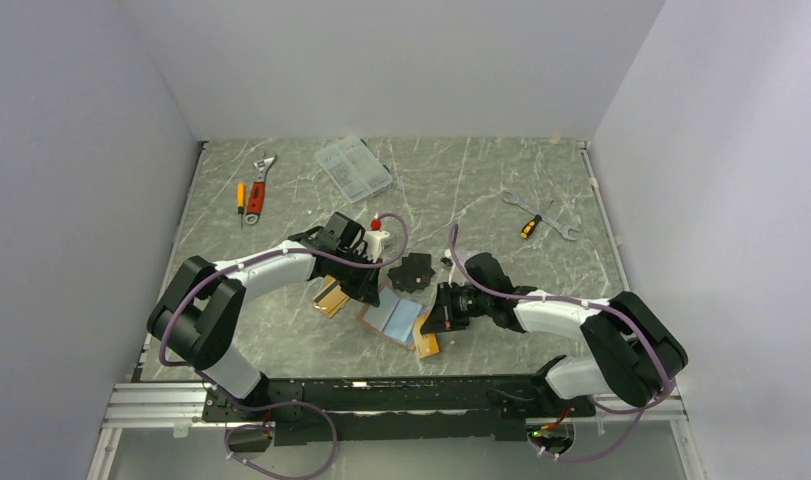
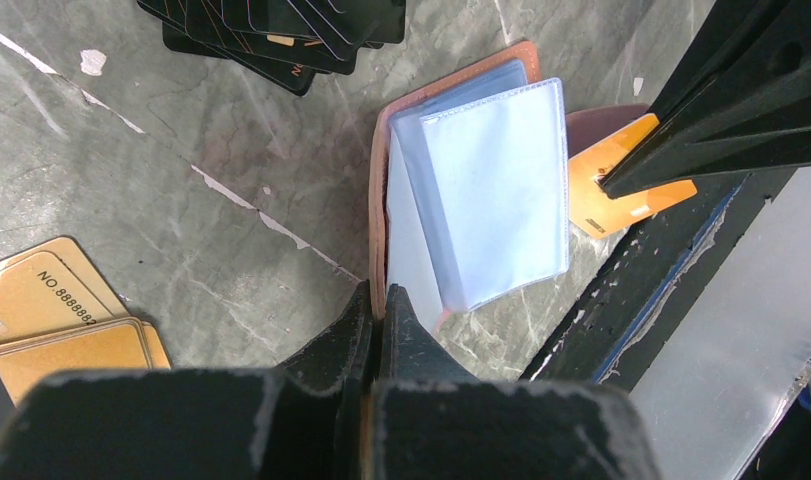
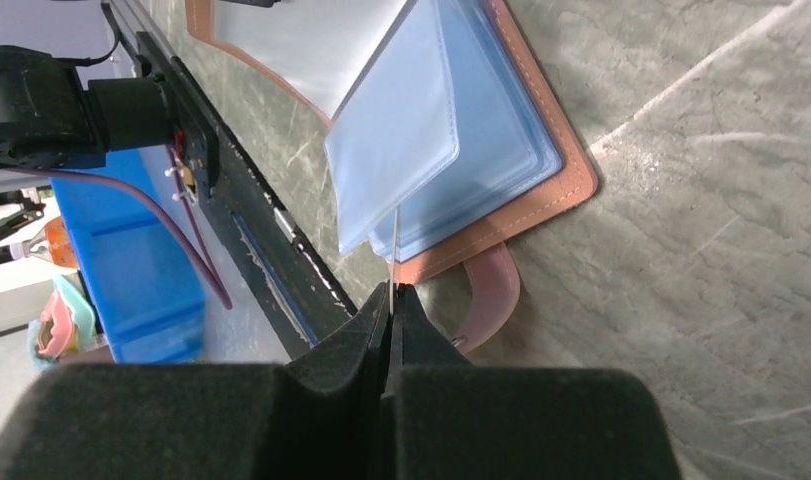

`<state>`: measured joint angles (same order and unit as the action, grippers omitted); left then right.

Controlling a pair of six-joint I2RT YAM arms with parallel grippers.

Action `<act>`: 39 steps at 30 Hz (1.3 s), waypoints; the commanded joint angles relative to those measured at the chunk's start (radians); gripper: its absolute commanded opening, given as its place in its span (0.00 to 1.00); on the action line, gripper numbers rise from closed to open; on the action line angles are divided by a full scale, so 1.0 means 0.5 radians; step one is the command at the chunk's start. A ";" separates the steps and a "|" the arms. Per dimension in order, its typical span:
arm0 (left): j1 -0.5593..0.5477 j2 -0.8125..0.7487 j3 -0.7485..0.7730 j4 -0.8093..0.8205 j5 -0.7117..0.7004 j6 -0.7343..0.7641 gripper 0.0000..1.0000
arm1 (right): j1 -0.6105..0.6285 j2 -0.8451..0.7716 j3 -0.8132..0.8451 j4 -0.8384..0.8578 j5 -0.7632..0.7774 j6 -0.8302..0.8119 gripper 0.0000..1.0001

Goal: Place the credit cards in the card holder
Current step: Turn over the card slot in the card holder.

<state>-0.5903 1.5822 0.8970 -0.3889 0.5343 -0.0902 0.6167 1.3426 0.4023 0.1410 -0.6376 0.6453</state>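
Note:
The salmon-pink card holder [image 1: 381, 322] lies open near the table's front edge, its pale-blue sleeves [image 2: 486, 185] fanned up. My left gripper [image 2: 379, 296] is shut on the edge of its pink cover. My right gripper [image 3: 391, 290] is shut on an orange-gold credit card [image 2: 621, 185]. In the right wrist view that card shows edge-on as a thin line [image 3: 393, 245] touching the lower edge of a raised sleeve [image 3: 401, 150]. The snap tab [image 3: 496, 290] sticks out beside the right fingers. More gold credit cards [image 2: 51, 320] lie stacked on the table left of the holder.
A pile of black flat pieces [image 1: 411, 270] lies just behind the holder. Farther back are a clear compartment box [image 1: 353, 168], a wrench and screwdriver [image 1: 256, 193] at the left, and a wrench and screwdriver at the right. The black front rail [image 2: 641, 290] runs close beside the holder.

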 commanded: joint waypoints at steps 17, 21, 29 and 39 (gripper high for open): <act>0.121 -0.056 0.050 0.036 0.342 -0.112 0.41 | -0.003 0.179 0.353 0.125 -0.151 -0.048 0.00; 0.196 -0.062 0.028 0.049 0.397 -0.137 0.42 | -0.003 0.240 0.364 0.188 -0.171 -0.027 0.00; 0.225 -0.034 0.036 0.061 0.506 -0.162 0.42 | -0.003 0.397 0.447 0.309 -0.206 0.005 0.00; 0.223 0.045 0.072 0.011 0.450 -0.122 0.40 | 0.000 0.570 0.521 0.381 -0.230 0.039 0.00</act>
<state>-0.4767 1.5852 0.9180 -0.3832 0.7494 -0.1619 0.6167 1.6222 0.6415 0.2752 -0.7292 0.6621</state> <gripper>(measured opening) 0.412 0.008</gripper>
